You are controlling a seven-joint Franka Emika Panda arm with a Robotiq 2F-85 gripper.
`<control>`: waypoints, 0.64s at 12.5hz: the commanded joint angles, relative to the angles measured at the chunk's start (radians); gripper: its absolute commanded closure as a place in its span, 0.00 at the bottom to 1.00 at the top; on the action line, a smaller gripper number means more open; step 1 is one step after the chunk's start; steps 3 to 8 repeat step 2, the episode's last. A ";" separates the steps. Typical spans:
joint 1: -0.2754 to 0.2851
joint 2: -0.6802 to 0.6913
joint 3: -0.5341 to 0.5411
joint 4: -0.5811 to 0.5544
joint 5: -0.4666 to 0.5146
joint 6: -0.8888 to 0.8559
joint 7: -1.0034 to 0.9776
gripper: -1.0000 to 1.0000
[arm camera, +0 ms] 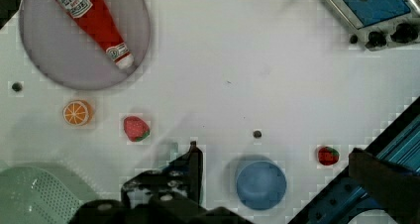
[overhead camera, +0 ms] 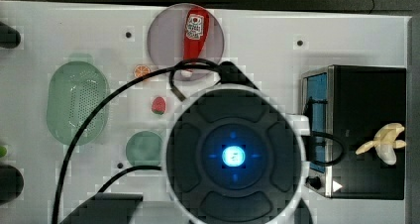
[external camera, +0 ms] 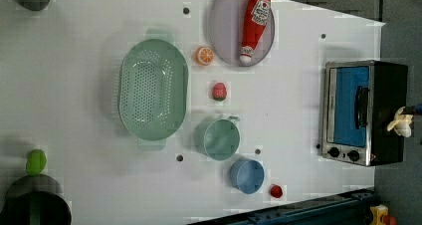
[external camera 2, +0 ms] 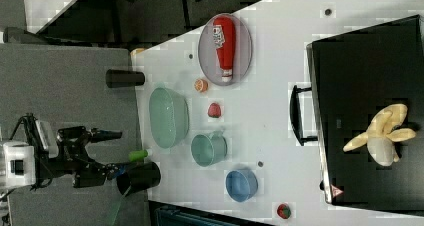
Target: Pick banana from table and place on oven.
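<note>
The pale peeled banana [overhead camera: 384,142] [external camera: 402,124] [external camera 2: 382,136] lies on the black top of the oven [overhead camera: 366,100] [external camera: 388,85] [external camera 2: 365,76], near the edge away from the glass door. The oven stands at the top view's right on the white table [overhead camera: 277,45]. My gripper [arm camera: 273,150] is open with nothing between its fingers, hovering high over the table above the blue bowl [arm camera: 261,182]. In the right view the gripper [external camera 2: 112,152] appears at the right view's left, far from the banana. The arm's round blue-lit body [overhead camera: 233,156] covers the table's middle in the top view.
A ketchup bottle [external camera: 254,26] lies on a purple plate [external camera: 224,31]. An orange slice [external camera: 204,56], a strawberry [external camera: 219,91], a green colander [external camera: 152,88], a green cup [external camera: 220,139] and a small red fruit [external camera: 276,190] sit mid-table. Dark cups [external camera: 35,205] stand at the left view's left.
</note>
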 commanded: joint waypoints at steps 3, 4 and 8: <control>-0.013 -0.022 -0.019 0.003 -0.006 -0.014 0.052 0.00; -0.013 -0.022 -0.019 0.003 -0.006 -0.014 0.052 0.00; -0.013 -0.022 -0.019 0.003 -0.006 -0.014 0.052 0.00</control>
